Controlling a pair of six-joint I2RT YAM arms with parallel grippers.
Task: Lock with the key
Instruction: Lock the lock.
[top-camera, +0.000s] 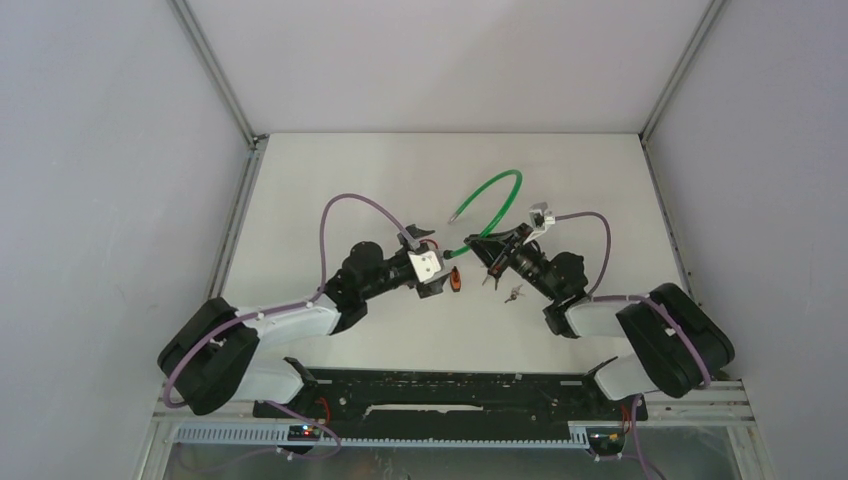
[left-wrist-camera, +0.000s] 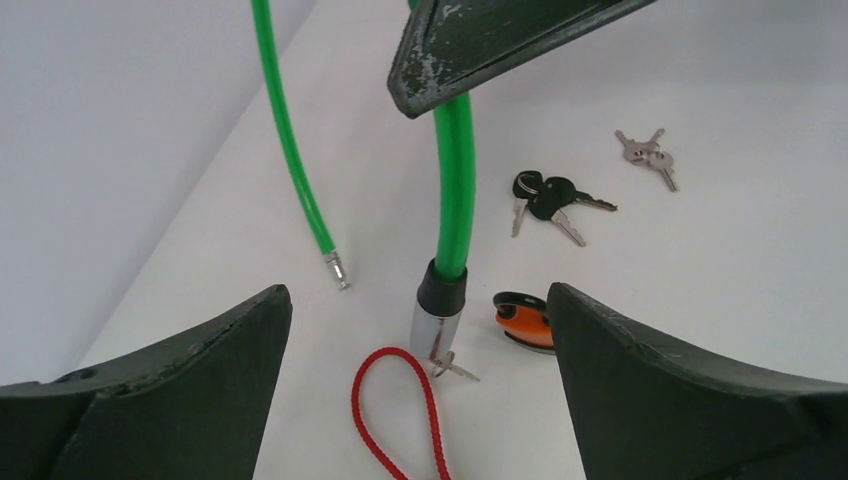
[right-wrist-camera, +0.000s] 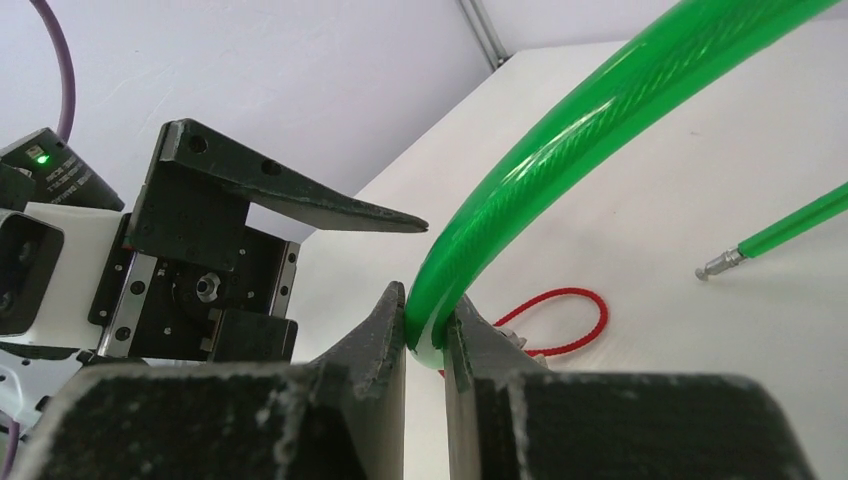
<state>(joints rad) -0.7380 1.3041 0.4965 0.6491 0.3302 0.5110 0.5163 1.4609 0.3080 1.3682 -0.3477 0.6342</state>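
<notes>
two key bunches (left-wrist-camera: 548, 197) (left-wrist-camera: 645, 152), maybe an orange fob (left-wrist-camera: 524, 320), beside cable lock (left-wrist-camera: 454, 170) pinched by right gripper (right-wrist-camera: 425, 320); left gripper (left-wrist-camera: 418, 296) wide.

The cable lock (left-wrist-camera: 455, 170) is showing a bright, glossy green, with a black collar (left-wrist-camera: 442, 286) and a silver barrel (left-wrist-camera: 430, 330) at its end. The cord loop (left-wrist-camera: 398, 415) is looking red, and the fob (left-wrist-camera: 522, 318) is showing orange with black. The nearer keys (left-wrist-camera: 548, 198) are wearing black heads, while the farther keys (left-wrist-camera: 645, 150) are shining plain silver. The tabletop (left-wrist-camera: 720, 260) is appearing white
</notes>
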